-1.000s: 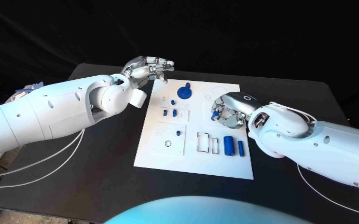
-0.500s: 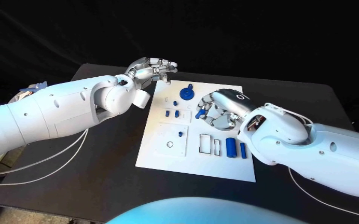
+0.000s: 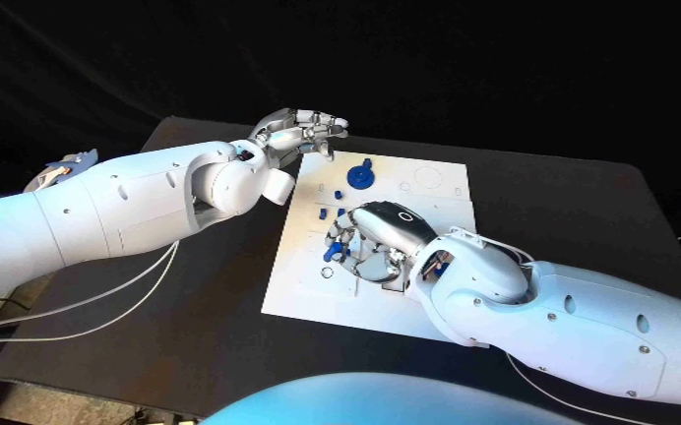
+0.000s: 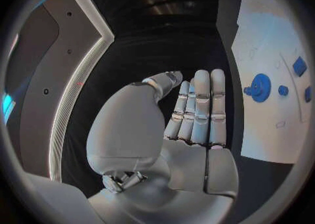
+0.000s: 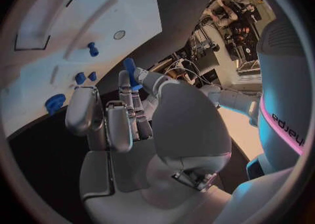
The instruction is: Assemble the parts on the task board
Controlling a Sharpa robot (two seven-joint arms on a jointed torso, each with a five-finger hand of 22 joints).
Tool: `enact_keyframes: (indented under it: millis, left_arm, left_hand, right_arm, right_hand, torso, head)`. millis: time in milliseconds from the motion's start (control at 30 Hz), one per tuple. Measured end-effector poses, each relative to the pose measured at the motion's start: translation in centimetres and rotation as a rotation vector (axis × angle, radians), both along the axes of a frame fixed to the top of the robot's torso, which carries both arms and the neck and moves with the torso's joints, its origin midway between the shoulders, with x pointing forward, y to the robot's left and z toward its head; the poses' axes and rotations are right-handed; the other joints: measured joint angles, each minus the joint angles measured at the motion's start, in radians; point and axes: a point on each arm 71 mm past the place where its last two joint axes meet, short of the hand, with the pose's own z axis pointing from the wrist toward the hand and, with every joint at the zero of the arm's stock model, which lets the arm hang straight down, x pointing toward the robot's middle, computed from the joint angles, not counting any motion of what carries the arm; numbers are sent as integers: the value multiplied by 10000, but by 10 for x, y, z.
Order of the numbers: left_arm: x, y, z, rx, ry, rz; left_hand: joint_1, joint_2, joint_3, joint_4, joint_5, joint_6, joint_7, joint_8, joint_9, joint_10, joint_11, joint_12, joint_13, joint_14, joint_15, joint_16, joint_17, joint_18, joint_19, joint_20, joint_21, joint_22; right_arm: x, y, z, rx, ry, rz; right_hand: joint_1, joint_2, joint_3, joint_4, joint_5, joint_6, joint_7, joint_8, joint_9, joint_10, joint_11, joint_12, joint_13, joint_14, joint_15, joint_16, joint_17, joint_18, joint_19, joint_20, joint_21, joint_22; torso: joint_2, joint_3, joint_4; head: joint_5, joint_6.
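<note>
We look down from the head at the black tabletop (image 3: 185, 346); each wrist camera sits close behind its hand, and all share the white rectangular task board (image 3: 305, 287).

The scene is dim with a black backdrop beyond the dark matte desk (image 3: 568, 199), while a cool bluish light from above makes the flat white rectangular task board (image 3: 440, 181) the brightest surface. The glossy white right arm (image 3: 568, 317) casts a soft shadow across the board's near part. Both wrist views bend straight edges strongly toward the circle's rim, which falls off into darkness. A warm bright patch glares beside the silver right hand (image 5: 131, 124).
</note>
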Motion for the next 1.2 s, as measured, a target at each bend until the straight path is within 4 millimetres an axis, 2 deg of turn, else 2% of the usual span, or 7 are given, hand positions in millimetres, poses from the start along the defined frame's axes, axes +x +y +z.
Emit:
enact_keyframes:
  millis: [267, 767, 1200]
  left_arm:
    - [0, -2, 0, -21, 5, -53]
    - [0, -3, 0, -30, 18, -88]
    - [0, -3, 0, -30, 31, -104]
  left_hand:
    - [0, 0, 0, 0, 0, 0, 0, 0, -1, 0, 0, 0, 0, 0, 0, 0, 0, 0, 0, 0, 0, 0]
    - [0, 0, 0, 0, 0, -8, 8, 0, 1, 0, 0, 0, 1, 0, 0, 0, 1, 0, 0, 0, 0, 1]
    - [0, 0, 0, 0, 0, -36, 35, 0, 6, 0, 0, 0, 2, 0, 0, 0, 2, 0, 0, 0, 0, -8]
  right_arm:
    - [0, 5, -15, -208, 279, 85]
    - [4, 9, -31, -672, 425, 78]
    - [6, 11, -39, -1033, 372, 142]
  right_hand:
    - [0, -1, 14, -13, 0, -2, 1, -8, 1, 0, 0, 0, 0, 0, 0, 0, -24, 0, 0, 0, 0, 8]
    - [0, -2, 13, -14, -3, -42, 8, 40, 2, -1, 1, 0, 0, 0, 1, 0, -23, 0, -1, 0, -1, 6]
    - [-1, -2, 11, -13, 60, -81, 9, 34, 66, -1, 1, -38, -1, -1, 1, -1, -23, 0, -1, 0, -1, 4]
  torso:
    - [10, -1, -14]
    - [9, 15, -10]
    - [6, 12, -14]
  head:
    - [58, -58]
    - [112, -174]
    - [82, -213]
